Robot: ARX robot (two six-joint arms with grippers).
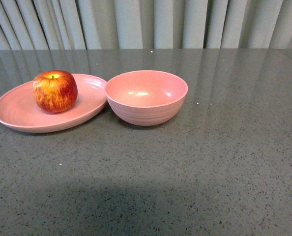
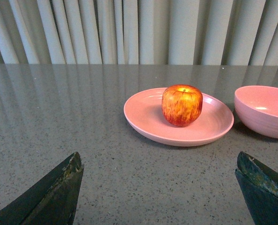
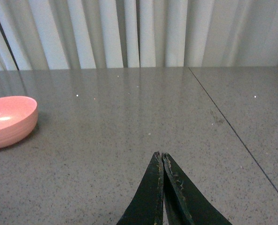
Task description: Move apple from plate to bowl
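A red apple [image 1: 55,91] with yellow-orange streaks stands upright on the shallow oval pink plate [image 1: 13,110] at the left of the front view. The deep pink bowl [image 1: 146,97] sits just right of the plate, touching its rim, with nothing inside. Neither arm shows in the front view. In the left wrist view the apple [image 2: 181,104] rests on the plate [image 2: 143,117] and the bowl [image 2: 263,111] is beside it; my left gripper [image 2: 160,161] is open, well short of the plate. My right gripper [image 3: 160,154] is shut on nothing, with the bowl [image 3: 10,121] far off to one side.
The grey speckled tabletop [image 1: 185,167] spreads around the dishes. A pale pleated curtain [image 1: 146,22] hangs behind the table's far edge. A thin seam [image 3: 232,129] runs across the table in the right wrist view.
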